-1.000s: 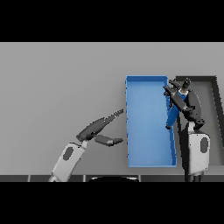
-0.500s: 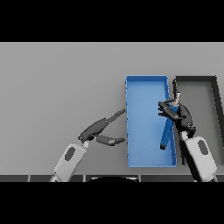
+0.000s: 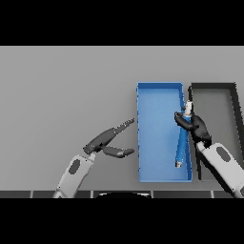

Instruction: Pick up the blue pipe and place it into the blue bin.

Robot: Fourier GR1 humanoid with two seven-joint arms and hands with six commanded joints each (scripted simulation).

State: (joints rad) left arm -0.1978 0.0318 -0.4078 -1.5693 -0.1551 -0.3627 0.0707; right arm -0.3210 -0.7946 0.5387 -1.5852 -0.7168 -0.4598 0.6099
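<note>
Head view gives us a flat, matte grey table (image 3: 62, 86), and from its lower left our left hand (image 3: 106, 142) reaches in on a white and grey arm, dark fingers straight and spread toward the bin, thumb held apart below them, holding nothing. Just beside those fingertips stands the blue bin (image 3: 159, 102), a long rectangular tray with thin upright walls and a smooth flat floor of the same plain blue. Along its right wall we see the blue pipe (image 3: 181, 147), a slim straight tube lying lengthwise over the bin's floor, with a pale tip at its upper end and a small pale cap at its lower end; we cannot tell whether it rests on the floor. Our right hand (image 3: 194, 126) is curled around the pipe's upper part, over the bin's right wall. Just beside the blue bin on the right sits a dark bin (image 3: 214, 102) of similar box shape, with black walls and a grey floor.
</note>
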